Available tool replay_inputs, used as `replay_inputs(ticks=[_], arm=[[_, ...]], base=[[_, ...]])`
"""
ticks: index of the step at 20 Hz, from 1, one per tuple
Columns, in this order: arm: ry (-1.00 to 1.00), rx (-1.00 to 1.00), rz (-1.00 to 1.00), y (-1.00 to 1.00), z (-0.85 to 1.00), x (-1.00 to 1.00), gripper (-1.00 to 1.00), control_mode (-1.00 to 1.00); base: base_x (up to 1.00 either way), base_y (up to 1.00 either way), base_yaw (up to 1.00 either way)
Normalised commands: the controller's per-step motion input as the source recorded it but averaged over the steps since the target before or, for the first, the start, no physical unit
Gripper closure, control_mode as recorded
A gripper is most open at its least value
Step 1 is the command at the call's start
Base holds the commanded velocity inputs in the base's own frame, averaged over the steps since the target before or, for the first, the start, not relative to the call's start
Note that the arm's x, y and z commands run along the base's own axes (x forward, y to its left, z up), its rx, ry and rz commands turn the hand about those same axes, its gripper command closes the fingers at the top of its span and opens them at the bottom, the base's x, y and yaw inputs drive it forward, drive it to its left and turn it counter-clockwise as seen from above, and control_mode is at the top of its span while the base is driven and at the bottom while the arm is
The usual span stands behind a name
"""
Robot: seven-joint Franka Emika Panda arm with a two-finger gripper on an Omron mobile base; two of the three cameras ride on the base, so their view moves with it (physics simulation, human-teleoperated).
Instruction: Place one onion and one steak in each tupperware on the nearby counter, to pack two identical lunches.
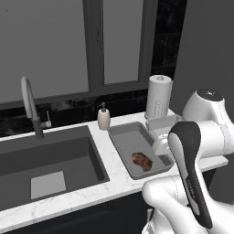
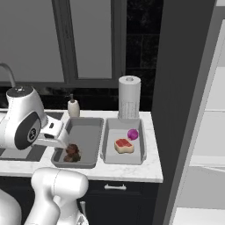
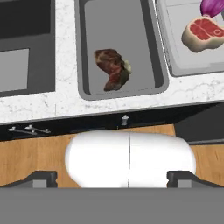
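Gripper [image 3: 111,178] fingers are spread wide, nothing held. The missing onion [image 2: 132,134] looks round, firm, probably slippery; best pinched across its middle.

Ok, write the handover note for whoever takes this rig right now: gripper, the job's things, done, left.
Gripper: open, empty, held back from the counter edge.
Left tupperware, the one next to the sink: holds one dark steak, no onion.
Right tupperware, in front of the paper-towel roll: holds a red steak and a purple onion, so it looks packed.
Left to do: one onion into the left tupperware. No spare onion is on the counter here.
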Motion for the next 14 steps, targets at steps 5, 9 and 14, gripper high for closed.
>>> replay_inputs(ticks=[5, 9, 14], arm=[[0.00, 0.00, 0.00, 0.00, 0.00, 0.00, -1.00, -1.00], [0.00, 0.00, 0.00, 0.00, 0.00, -0.13, -1.00, 1.00], [0.00, 0.00, 0.00, 0.00, 0.00, 0.00, -1.00, 1.00]], base=[[0.00, 0.00, 0.00], [-0.50, -0.07, 0.00], [-1.00, -0.48, -0.07]])
